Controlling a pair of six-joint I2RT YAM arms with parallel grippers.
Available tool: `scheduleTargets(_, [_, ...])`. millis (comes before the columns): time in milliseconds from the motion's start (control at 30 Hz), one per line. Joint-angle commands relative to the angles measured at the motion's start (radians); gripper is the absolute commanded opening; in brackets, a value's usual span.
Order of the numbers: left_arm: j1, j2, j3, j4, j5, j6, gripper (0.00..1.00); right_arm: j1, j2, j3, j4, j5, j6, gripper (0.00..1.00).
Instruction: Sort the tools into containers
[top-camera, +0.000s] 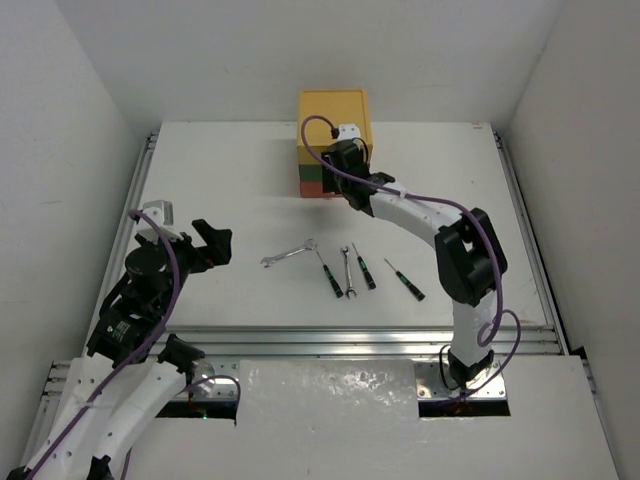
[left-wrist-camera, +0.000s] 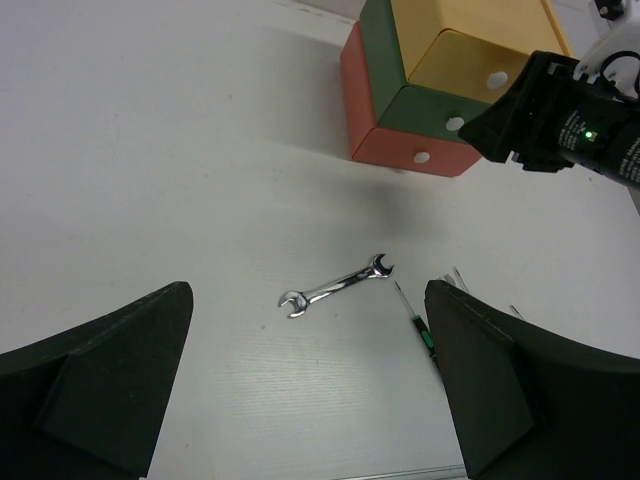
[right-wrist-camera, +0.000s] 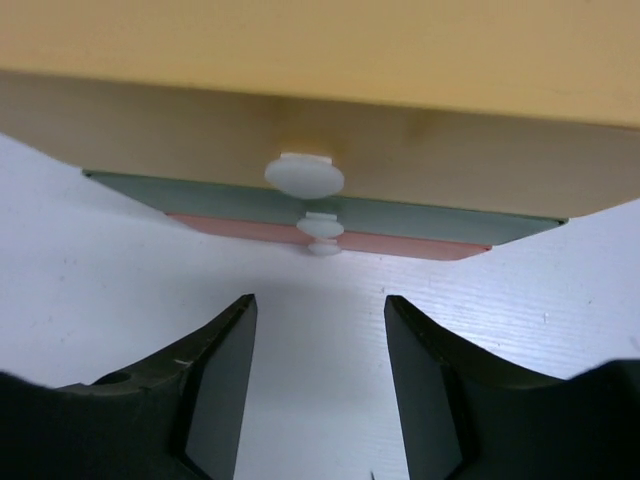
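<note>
A white table (top-camera: 220, 170) held a small chest (top-camera: 333, 120) of three drawers at its far side, and the yellow top drawer (right-wrist-camera: 320, 60) appeared shut. The right gripper (right-wrist-camera: 318, 312) sat just in front of that drawer's white knob (right-wrist-camera: 304, 175), its jaws apart and grasping nothing. Sorting seemed barely begun: two silver wrenches (top-camera: 288, 254) and three thin screwdrivers (top-camera: 330, 275) lay loose on the table, well apart from the chest, while the left gripper (left-wrist-camera: 308, 292) hovered near them, spread wide and empty.
</note>
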Motion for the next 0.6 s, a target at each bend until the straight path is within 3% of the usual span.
scheduleTargets(0, [-0.004,-0.004,0.0,0.046,0.006,0.018,1.0,0.0,0.079,0.072,0.035,0.058,0.04,0.54])
scheduleTargets(100, [-0.004,-0.001,0.0,0.046,0.007,0.018,1.0,-0.001,0.128,0.138,-0.008,0.072,0.06,0.52])
scheduleTargets(400, [-0.004,-0.007,0.0,0.047,0.012,0.019,1.0,-0.003,0.17,0.153,0.058,0.113,0.051,0.43])
scheduleTargets(567, [-0.004,-0.005,-0.001,0.049,0.018,0.021,1.0,-0.006,0.187,0.15,0.093,0.121,0.052,0.43])
